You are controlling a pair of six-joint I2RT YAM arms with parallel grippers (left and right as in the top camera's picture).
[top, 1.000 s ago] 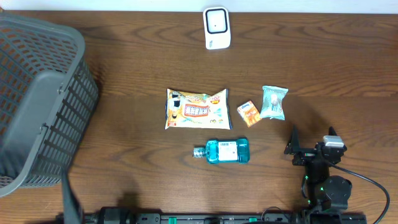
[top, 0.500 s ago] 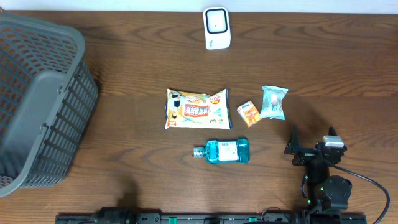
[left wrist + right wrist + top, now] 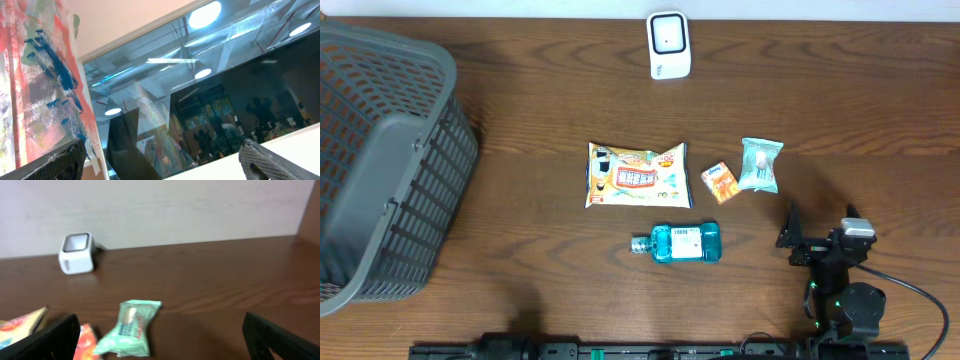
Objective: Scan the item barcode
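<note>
Mouthwash bottle (image 3: 680,242) lies on the tabletop (image 3: 540,90), barcode scanner (image 3: 668,45) beyond.
Left gripper (image 3: 160,162), right gripper (image 3: 162,337): jaws wide, holding nothing.

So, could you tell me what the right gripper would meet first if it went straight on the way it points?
Either the mint-green packet, just ahead and a little left of centre for the open right gripper, or the white wall behind the table. The gripper's height is unclear, so it might pass above the packet.

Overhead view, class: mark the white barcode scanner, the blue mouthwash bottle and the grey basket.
white barcode scanner (image 3: 668,40), overhead view, on its front window.
blue mouthwash bottle (image 3: 683,241), overhead view, on its label.
grey basket (image 3: 445,180), overhead view, on its slatted side wall.
</note>
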